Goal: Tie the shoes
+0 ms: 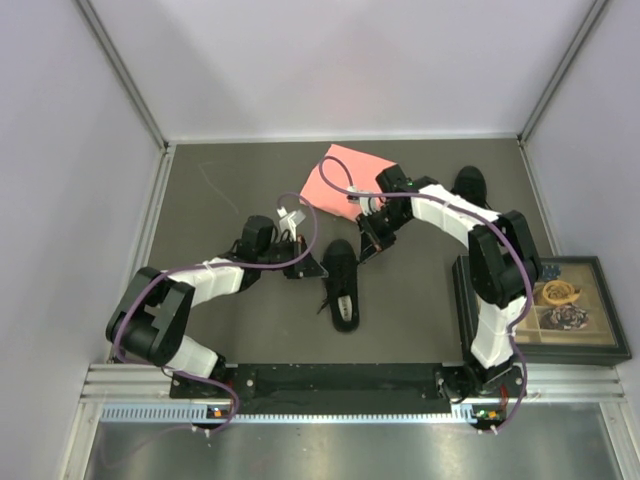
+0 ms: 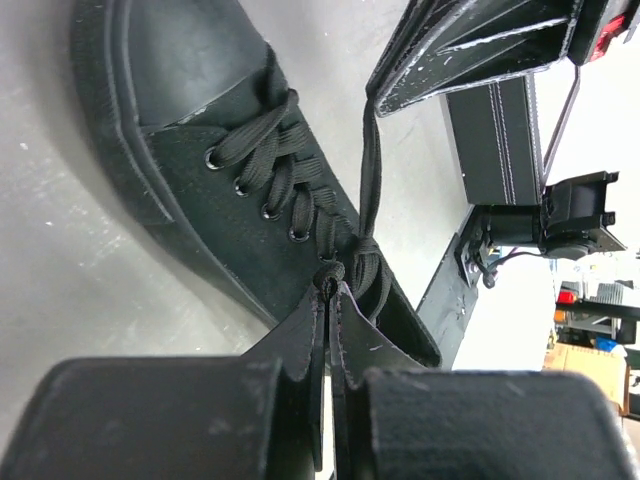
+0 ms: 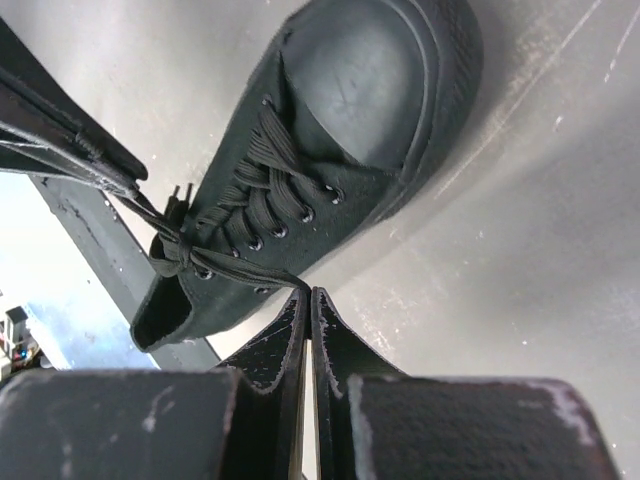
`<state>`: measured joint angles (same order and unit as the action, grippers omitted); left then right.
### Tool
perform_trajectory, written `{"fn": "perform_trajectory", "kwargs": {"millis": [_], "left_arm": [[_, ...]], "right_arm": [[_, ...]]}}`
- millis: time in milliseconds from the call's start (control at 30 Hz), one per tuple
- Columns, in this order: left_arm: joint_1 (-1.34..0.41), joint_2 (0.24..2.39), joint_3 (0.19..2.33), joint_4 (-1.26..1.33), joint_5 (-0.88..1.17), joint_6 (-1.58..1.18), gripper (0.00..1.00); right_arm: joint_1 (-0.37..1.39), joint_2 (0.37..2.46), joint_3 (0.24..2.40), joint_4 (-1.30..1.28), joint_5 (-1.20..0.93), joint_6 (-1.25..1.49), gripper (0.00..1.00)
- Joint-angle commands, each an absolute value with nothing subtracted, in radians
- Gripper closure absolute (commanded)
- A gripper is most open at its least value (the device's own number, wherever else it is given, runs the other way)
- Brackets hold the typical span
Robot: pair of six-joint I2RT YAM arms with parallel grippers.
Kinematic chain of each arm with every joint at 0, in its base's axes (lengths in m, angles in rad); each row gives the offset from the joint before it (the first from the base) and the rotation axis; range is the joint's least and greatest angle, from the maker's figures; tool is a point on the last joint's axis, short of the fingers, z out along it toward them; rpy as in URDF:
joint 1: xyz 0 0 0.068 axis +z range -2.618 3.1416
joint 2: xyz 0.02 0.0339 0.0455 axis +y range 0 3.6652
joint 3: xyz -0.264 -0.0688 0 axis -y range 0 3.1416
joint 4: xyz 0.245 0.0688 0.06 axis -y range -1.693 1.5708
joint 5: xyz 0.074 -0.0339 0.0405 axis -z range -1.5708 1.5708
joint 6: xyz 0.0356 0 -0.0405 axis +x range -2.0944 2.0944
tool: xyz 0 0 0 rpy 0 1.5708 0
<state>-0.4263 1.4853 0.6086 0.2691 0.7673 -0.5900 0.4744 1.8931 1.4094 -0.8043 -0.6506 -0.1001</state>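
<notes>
The left gripper (image 2: 327, 290) is pinched shut on a lace (image 2: 372, 170) at the knot of the shoe (image 1: 343, 285) lying on the surface (image 1: 250, 330), and the right gripper (image 3: 306, 295), across that shoe, clamps the lace's other strand.

My left arm (image 1: 215, 278) and right arm (image 1: 445, 208) are white shells with black joints. Each trails a purple cable (image 1: 185, 266), and my black fingers (image 2: 295, 345) show pale scuffs.

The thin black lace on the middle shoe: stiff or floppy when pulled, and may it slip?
Probably floppy: the thin black lace runs straight only where stretched and curls at the knot. Being thin, it might slip from the shut jaws. The small black shoe may drag along.
</notes>
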Motion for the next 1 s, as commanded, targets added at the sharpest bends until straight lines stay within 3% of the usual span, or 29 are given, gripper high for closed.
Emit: {"fn": "perform_trajectory", "kwargs": {"millis": [0, 367, 400, 433, 500, 567, 600, 667, 700, 767, 800, 967], "left_arm": [[-0.436, 1.468, 0.64, 0.284, 0.744, -0.594, 1.0], [-0.417, 1.474, 0.641, 0.245, 0.739, -0.525, 1.0], [-0.416, 1.474, 0.644, 0.247, 0.75, -0.523, 0.95], [-0.417, 1.476, 0.65, 0.244, 0.759, -0.511, 0.87], [-0.417, 1.464, 0.661, 0.224, 0.761, -0.497, 0.66], [-0.416, 1.448, 0.692, 0.175, 0.761, -0.448, 0.53], [-0.414, 1.424, 0.704, 0.149, 0.758, -0.425, 0.45], [-0.4, 1.379, 0.742, 0.082, 0.759, -0.365, 0.38], [-0.372, 1.365, 0.753, 0.063, 0.761, -0.351, 0.26], [-0.33, 1.327, 0.773, 0.028, 0.788, -0.325, 0.14], [-0.283, 1.316, 0.799, 0.006, 0.811, -0.313, 0.01], [-0.189, 1.33, 1.01, -0.335, 0.724, -0.115, 0.02]], "right_arm": [[0.454, 1.868, 1.419, -0.815, -0.635, -0.127, 1.0], [0.453, 1.796, 1.295, -0.827, -0.707, -0.152, 1.0], [0.453, 1.795, 1.295, -0.834, -0.739, -0.159, 1.0], [0.454, 1.795, 1.296, -0.848, -0.756, -0.161, 0.95], [0.454, 1.773, 1.299, -0.848, -0.79, -0.157, 0.72], [0.454, 1.747, 1.305, -0.835, -0.795, -0.146, 0.49], [0.454, 1.715, 1.313, -0.833, -0.796, -0.144, 0.45], [0.453, 1.683, 1.324, -0.841, -0.792, -0.152, 0.39], [0.453, 1.666, 1.322, -0.842, -0.788, -0.156, 0.36], [0.451, 1.603, 1.301, -0.839, -0.785, -0.17, 0.26], [0.453, 1.582, 1.292, -0.836, -0.781, -0.17, 0.22], [0.427, 1.427, 1.259, -0.831, -0.7, -0.144, 0.02]]}}
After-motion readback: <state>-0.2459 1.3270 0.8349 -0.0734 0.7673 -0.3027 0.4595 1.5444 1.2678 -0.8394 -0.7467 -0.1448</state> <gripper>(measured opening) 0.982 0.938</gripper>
